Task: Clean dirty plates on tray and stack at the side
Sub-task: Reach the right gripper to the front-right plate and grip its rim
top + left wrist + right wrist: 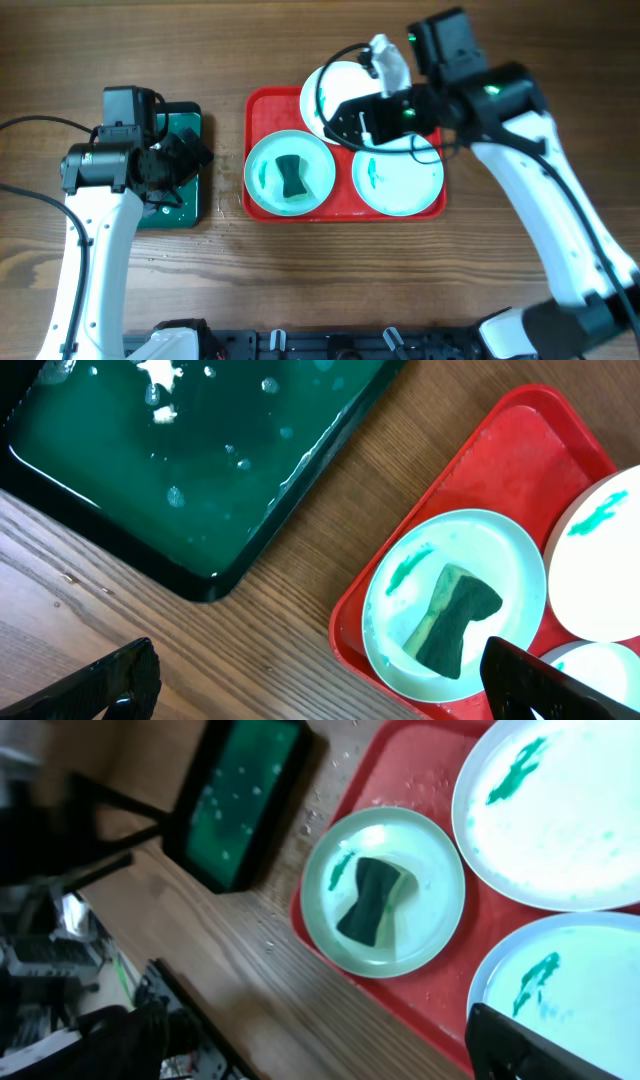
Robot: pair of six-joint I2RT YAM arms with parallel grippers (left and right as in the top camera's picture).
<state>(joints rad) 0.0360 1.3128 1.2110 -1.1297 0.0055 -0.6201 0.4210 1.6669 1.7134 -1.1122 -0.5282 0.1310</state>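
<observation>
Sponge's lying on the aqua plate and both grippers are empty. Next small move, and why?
Probably lower the right gripper toward the plates on the red tray. It is open and nearest. The sponge lies loose on the left aqua plate, whose smear is unwiped. The left gripper, also open, hangs over the green tray.

My surface (300, 280) is matt, grained wood. The red tray (500, 460) looks like smooth plastic, the plates (500, 550) glossy, the sponge (455, 615) coarse, the dark green tray (200, 470) wet and shiny.
</observation>
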